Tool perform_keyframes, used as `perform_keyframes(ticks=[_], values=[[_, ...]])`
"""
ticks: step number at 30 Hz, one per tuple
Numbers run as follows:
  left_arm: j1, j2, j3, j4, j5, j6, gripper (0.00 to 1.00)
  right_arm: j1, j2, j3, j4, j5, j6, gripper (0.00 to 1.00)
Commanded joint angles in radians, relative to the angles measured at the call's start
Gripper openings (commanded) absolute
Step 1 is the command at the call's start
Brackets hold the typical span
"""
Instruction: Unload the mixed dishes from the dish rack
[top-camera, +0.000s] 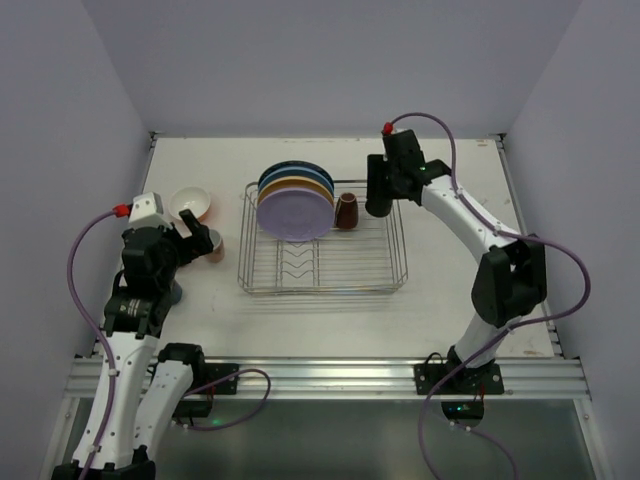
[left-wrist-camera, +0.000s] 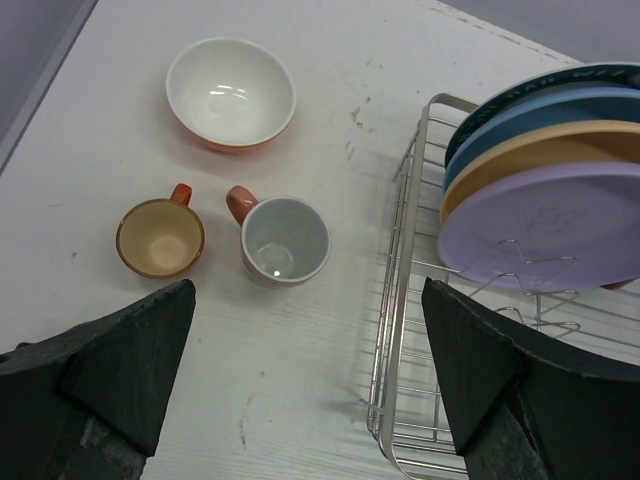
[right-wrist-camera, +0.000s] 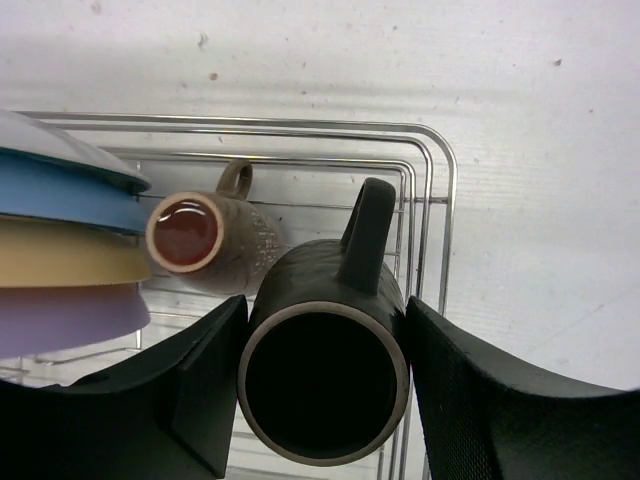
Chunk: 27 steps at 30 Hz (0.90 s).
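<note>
- Right claw (top-camera: 378, 207) clamped the black cup (right-wrist-camera: 340, 275) over the rack's (top-camera: 322, 290) far corner.
- Left claw (left-wrist-camera: 310, 355) gaped wide — empty — above the surface (left-wrist-camera: 330, 60).
- Plates (top-camera: 295, 205) and brown cup (top-camera: 346, 211) sat racked.

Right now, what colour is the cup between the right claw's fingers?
The cup is black with a lighter rim, clearest in the right wrist view.

Top view looks down from behind; wrist views sit close, all sharing the dish rack (top-camera: 322, 291).
</note>
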Motion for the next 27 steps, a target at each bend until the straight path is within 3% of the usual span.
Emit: perform_keyframes(ticks=[1,5,8,9,10,11,12,13,14,16,19,24,27], values=[[-0.006,0.002,0.008,0.056,0.011,0.024,1.00,-0.004,-0.132,-0.008,0.021,-0.008,0.013,0.00],[-0.014,0.005,0.036,0.071,0.108,0.047,1.00,-0.006,-0.251,-0.040,0.020,-0.077,0.033,0.00],[-0.017,0.018,0.077,0.173,0.438,0.033,1.00,-0.004,-0.411,-0.120,0.097,-0.271,0.072,0.00],[-0.015,0.024,0.083,0.224,0.637,-0.035,1.00,-0.004,-0.458,-0.150,0.137,-0.337,0.119,0.00],[-0.017,0.031,0.083,0.284,0.734,-0.088,1.00,-0.004,-0.506,-0.222,0.186,-0.479,0.148,0.00],[-0.017,0.049,0.057,0.461,0.822,-0.160,1.00,-0.004,-0.597,-0.265,0.310,-0.537,0.192,0.00],[-0.021,0.060,0.028,0.605,0.970,-0.338,1.00,-0.004,-0.639,-0.302,0.380,-0.578,0.301,0.00],[-0.032,0.076,-0.004,0.736,1.017,-0.431,1.00,-0.004,-0.678,-0.381,0.442,-0.640,0.364,0.00],[-0.075,0.122,-0.036,0.991,1.046,-0.515,1.00,-0.004,-0.757,-0.435,0.590,-0.631,0.439,0.00],[-0.151,0.168,-0.044,1.087,1.027,-0.593,1.00,-0.001,-0.828,-0.587,0.754,-0.597,0.657,0.00],[-0.421,0.228,0.017,1.105,0.891,-0.487,1.00,0.000,-0.905,-0.675,0.949,-0.562,0.828,0.00],[-0.584,0.304,0.085,1.081,0.745,-0.288,1.00,0.002,-0.934,-0.746,1.063,-0.596,1.068,0.00],[-0.652,0.360,0.128,1.081,0.696,-0.217,0.99,0.006,-0.930,-0.758,1.124,-0.614,1.118,0.00]])
